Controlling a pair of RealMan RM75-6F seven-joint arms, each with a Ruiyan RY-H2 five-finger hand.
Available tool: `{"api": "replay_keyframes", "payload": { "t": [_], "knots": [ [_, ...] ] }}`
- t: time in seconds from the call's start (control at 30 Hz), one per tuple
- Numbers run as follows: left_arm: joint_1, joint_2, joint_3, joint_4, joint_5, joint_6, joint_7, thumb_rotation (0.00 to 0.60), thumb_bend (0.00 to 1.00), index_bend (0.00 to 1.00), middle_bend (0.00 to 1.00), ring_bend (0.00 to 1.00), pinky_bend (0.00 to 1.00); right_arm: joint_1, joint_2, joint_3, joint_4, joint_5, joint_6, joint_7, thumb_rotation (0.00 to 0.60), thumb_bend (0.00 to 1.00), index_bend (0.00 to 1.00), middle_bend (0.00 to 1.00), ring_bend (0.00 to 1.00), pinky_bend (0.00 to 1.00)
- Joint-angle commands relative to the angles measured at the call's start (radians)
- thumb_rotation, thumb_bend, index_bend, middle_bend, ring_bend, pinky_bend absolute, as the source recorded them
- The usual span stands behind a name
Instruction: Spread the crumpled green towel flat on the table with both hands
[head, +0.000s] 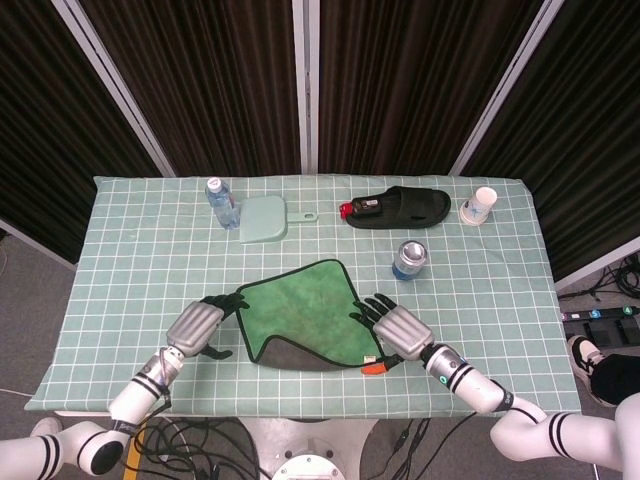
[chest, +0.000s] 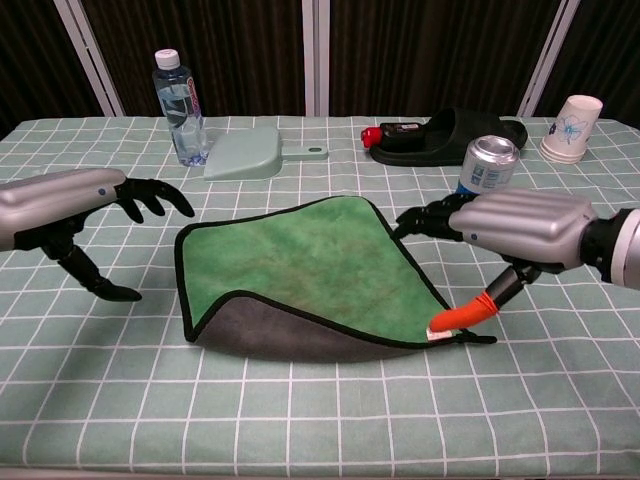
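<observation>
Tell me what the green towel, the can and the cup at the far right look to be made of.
Green towel: soft matte cloth, probably microfibre; napped green face, grey underside, dark stitched edge.
Can: likely aluminium; shiny silver top, printed blue side.
Cup: probably paper; matte white wall with a faint printed motif.
</observation>
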Motion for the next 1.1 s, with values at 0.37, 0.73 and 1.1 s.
{"api": "replay_keyframes", "payload": {
  "t": [0.37,0.73,1.1],
  "knots": [
    [-0.075,-0.062,-0.028,0.095,-0.055,-0.178,-0.113,0.444,0.60,0.47,0.19,0.17,0.20,-0.022,0.056,0.153,-0.043,0.046,0.141,0.012,0.196,0.00,0.07,0.00,0.00,0.00],
    [-0.099,-0.123,-0.048,0.132,-0.082,-0.198,-0.136,0.103,0.67,0.46,0.17,0.14,0.16,-0.034,0.055,0.150,-0.020,0.042,0.142,0.047,0.206,0.00,0.07,0.00,0.00,0.00],
    [-0.123,-0.202,-0.030,0.195,-0.068,-0.195,-0.055,0.048,0.67,0.44,0.13,0.13,0.14,-0.043,0.061,0.149,-0.012,0.036,0.144,0.075,0.211,0.01,0.07,0.00,0.00,0.00]
  ]
}}
